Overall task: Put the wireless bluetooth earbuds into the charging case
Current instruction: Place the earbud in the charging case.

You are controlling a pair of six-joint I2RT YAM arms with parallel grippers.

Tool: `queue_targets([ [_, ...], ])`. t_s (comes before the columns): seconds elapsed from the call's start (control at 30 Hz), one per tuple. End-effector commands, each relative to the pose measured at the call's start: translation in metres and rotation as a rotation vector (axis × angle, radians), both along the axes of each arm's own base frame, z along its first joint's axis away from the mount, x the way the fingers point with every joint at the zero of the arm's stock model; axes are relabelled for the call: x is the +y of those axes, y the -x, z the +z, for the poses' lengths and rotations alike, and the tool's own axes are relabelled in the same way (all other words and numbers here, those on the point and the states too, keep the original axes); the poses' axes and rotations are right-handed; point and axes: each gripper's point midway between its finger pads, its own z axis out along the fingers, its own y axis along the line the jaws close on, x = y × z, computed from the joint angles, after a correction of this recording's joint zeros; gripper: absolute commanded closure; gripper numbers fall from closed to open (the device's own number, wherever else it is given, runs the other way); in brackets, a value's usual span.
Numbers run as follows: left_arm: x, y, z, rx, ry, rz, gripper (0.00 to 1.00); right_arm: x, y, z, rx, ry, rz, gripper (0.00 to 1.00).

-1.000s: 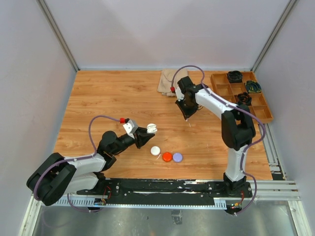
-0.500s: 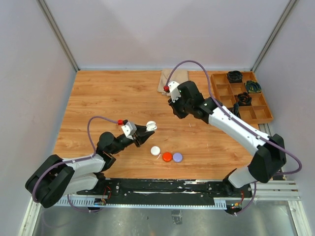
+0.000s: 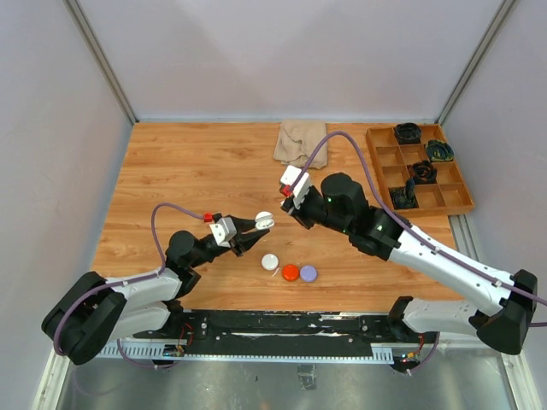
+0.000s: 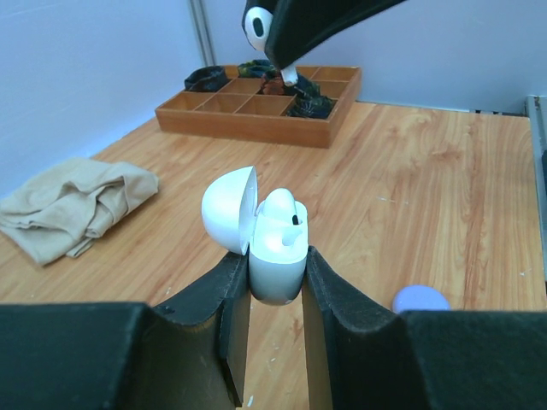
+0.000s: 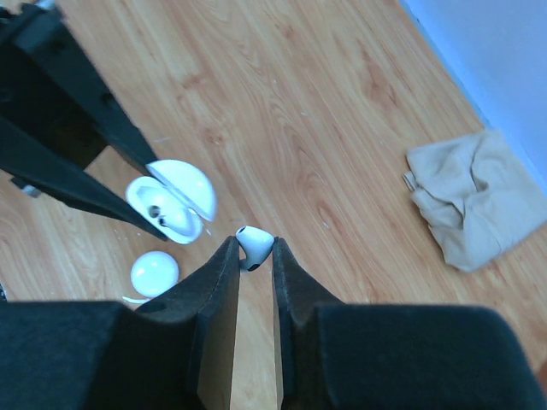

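A smooth, white, egg-shaped charging case [image 4: 278,252] is held upright at its lower half by the narrow left gripper [image 4: 275,260], above the wooden table [image 3: 188,171]. Its round lid [image 4: 229,209] is swung open and leans toward 10 o'clock in the left wrist view. A white lump with a small dark spot is seen in the open mouth; whether it is a bud cannot be told. A tiny, shiny white earbud [image 5: 254,243] is pinched in the tips of the right gripper [image 5: 253,249], just at 2 o'clock of the case in the top view and not touching it. Its round head is seen, poking out toward 12 o'clock in the right wrist view; all but the end of its stem is hidden by the fingers. Three flat round pucks [image 3: 291,272], white, red and purple, are lined up on the table at 6 o'clock of the case. A crumpled tan cloth [image 3: 301,141] is lying at 12 o'clock. A wooden tray [image 3: 386,156] with square boxes is set at 2 o'clock, with dark bundles in some boxes.
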Motion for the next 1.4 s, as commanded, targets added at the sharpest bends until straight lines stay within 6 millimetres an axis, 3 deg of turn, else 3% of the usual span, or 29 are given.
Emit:
queue_targets([
  [0.0,-0.002,0.003,0.031,-0.109,0.047,-0.029,1.00,0.022,0.022,0.023,-0.126,-0.082,0.118,0.96],
  [0.43,-0.002,0.007,0.043,-0.089,0.103,-0.042,1.00,0.050,0.052,0.015,-0.153,-0.168,0.251,0.95],
  [1.37,-0.001,0.012,0.053,-0.043,0.166,-0.061,1.00,0.063,0.048,-0.014,-0.149,-0.109,0.262,0.94],
])
